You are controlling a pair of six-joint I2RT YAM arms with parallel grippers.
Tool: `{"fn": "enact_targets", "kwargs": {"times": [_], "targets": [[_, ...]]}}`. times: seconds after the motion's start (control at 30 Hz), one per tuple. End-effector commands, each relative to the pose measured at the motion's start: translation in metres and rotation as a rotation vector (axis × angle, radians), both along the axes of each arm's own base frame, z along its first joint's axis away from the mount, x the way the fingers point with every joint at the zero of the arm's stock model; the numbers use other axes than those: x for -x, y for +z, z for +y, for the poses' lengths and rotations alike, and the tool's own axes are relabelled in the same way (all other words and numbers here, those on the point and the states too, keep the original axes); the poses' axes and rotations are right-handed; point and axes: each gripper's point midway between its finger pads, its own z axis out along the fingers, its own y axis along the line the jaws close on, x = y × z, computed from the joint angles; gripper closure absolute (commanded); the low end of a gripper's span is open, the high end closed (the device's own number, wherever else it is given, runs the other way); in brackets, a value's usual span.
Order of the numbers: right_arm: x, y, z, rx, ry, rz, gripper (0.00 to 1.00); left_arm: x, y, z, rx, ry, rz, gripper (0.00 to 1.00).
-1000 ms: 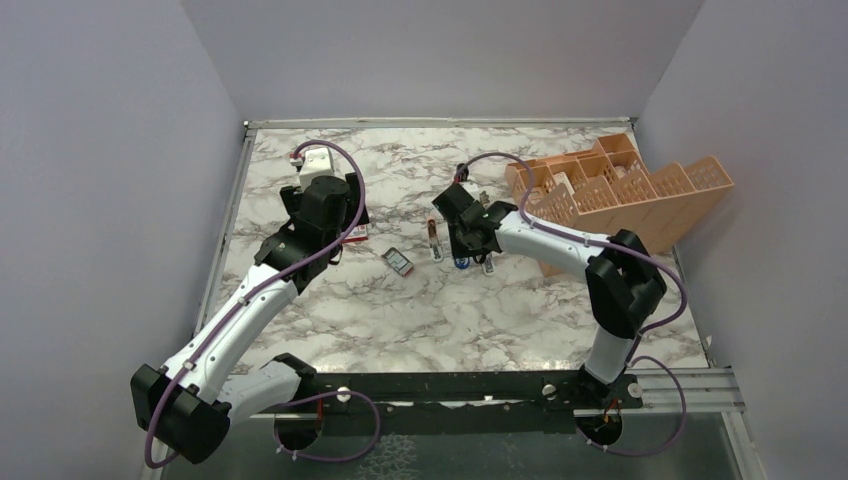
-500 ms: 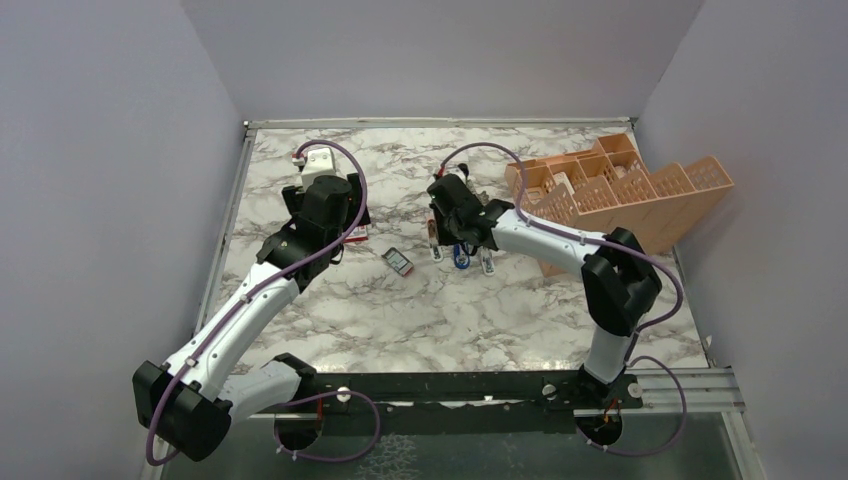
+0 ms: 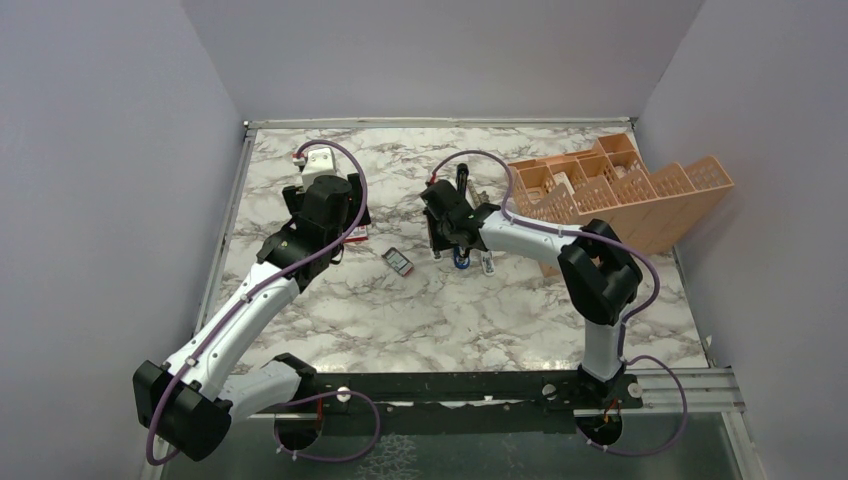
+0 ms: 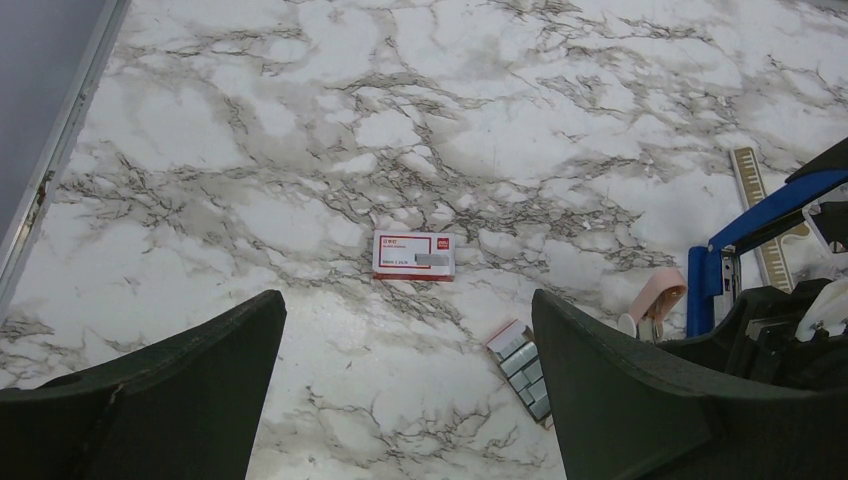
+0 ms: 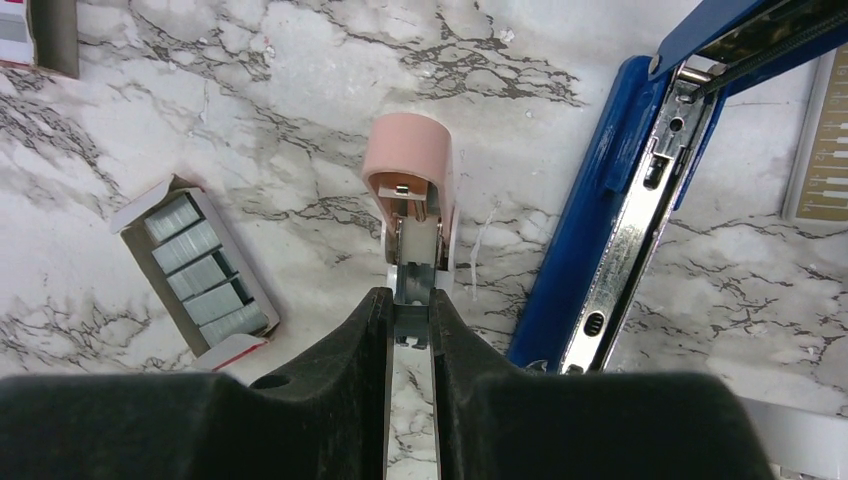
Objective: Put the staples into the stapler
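The right hand [image 5: 410, 303] is pinched on a small strip of staples at an open pink stapler, which lies flat on the marble worktop [image 5: 250, 120]. In the right wrist view, this stapler sits just left of a blue one without touching it. The blue stapler rests on the worktop hinged open, its blue top swung up and away and its long silver channel laid bare. Farther from the blue stapler on the same side, beyond the pink one, the other staples [image 5: 205, 272] lie in grey rows in their small open white box. On the blue stapler's other side is a thin metal strip [image 5: 825, 150].

The left hand [image 4: 405, 310] hangs above the worktop with its fingers spread wide, holding nothing. A red-and-white box [image 4: 414, 256] lies flat below it, well apart from the staplers and past the staples. From above, a tan slotted organizer [image 3: 640, 195] stands beyond the staplers, on the side away from the box.
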Motion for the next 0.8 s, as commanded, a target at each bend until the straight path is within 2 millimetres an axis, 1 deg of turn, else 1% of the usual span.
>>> {"fn": "enact_targets", "kwargs": {"times": [0.0, 0.47, 0.77], "targets": [[-0.007, 0.006, 0.015, -0.045, 0.033, -0.032, 0.78, -0.002, -0.001, -0.002, 0.010, -0.008, -0.002, 0.07], [-0.007, -0.011, 0.012, -0.006, 0.028, -0.013, 0.79, -0.001, 0.000, -0.001, 0.008, -0.007, -0.005, 0.07], [-0.005, -0.015, 0.011, 0.001, 0.034, -0.002, 0.78, -0.001, 0.000, -0.001, 0.007, -0.006, -0.005, 0.07]]}}
